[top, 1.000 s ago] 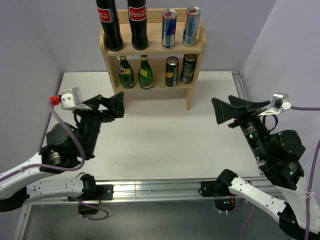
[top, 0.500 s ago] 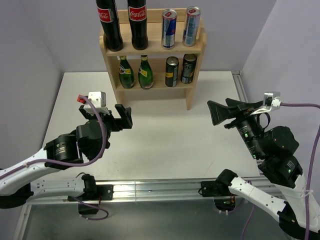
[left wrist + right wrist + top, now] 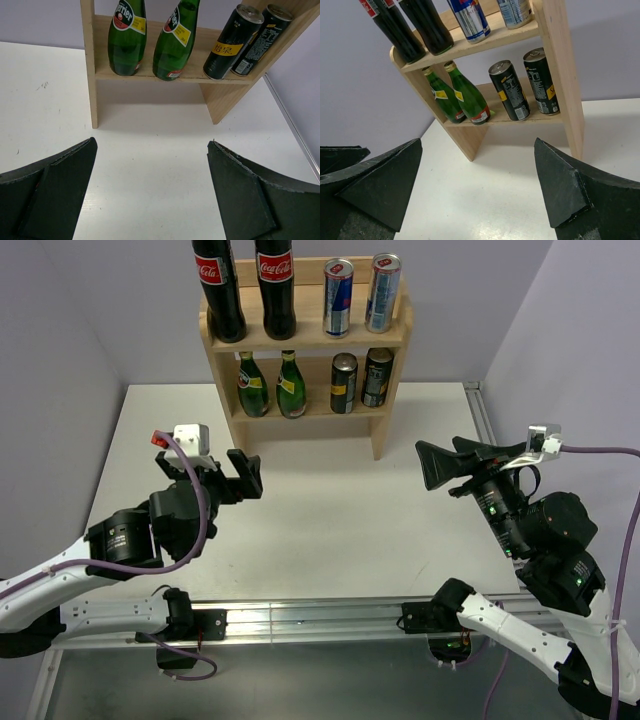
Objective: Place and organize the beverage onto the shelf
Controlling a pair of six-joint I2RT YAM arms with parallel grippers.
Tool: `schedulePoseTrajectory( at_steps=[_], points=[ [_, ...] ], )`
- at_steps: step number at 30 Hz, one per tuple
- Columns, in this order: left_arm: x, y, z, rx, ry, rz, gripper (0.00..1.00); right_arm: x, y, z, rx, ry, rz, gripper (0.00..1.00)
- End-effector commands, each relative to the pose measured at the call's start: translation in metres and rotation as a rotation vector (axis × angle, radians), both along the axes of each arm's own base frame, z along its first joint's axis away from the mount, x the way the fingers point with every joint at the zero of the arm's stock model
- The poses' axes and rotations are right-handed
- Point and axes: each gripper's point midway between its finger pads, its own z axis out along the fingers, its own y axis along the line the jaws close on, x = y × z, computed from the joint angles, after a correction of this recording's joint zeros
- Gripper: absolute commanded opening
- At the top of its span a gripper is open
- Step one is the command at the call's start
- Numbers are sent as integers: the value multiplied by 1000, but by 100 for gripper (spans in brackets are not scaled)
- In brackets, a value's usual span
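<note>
Top external, OP here: on the left, the left gripper (image 3: 222,476) hovers over the white table (image 3: 330,510) with its jaws spread wide and nothing between them.

Reply: same on the left wrist cam? And where's the shelf?

OP: yep, the left gripper (image 3: 151,145) shows two black fingers (image 3: 55,185) far apart with bare table between. The shelf (image 3: 379,430) stands at the far edge of the table, against the back wall, roughly centered and well apart from both arms.

Reply: what's on it?

OP: top tier has two cola bottles (image 3: 218,290) on the left and two blue-and-silver cans (image 3: 338,297) on the right. Lower tier has two green bottles (image 3: 251,385) on the left and two dark cans (image 3: 343,383) on the right. Everything is upright, each pair side by side.

Reply: and the right side?

OP: the right gripper (image 3: 440,452) is up off the table near the right edge, pointing left. The right wrist cam has the right gripper (image 3: 477,145) gaping wide too, nothing held, with the shelf visible between the fingers.
</note>
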Motion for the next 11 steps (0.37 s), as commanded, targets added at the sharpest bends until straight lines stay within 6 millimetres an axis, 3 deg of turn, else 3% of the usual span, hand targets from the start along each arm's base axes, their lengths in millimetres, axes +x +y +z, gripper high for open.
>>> schedulePoseTrajectory(
  at_steps=[1, 11],
  points=[
    [-2, 2, 10, -36, -12, -9, 99, -7, -5, 16, 16, -46, 8, 100],
    [-2, 4, 12, -31, -23, -9, 99, -1, 3, 14, -32, -29, 18, 100]
  ],
)
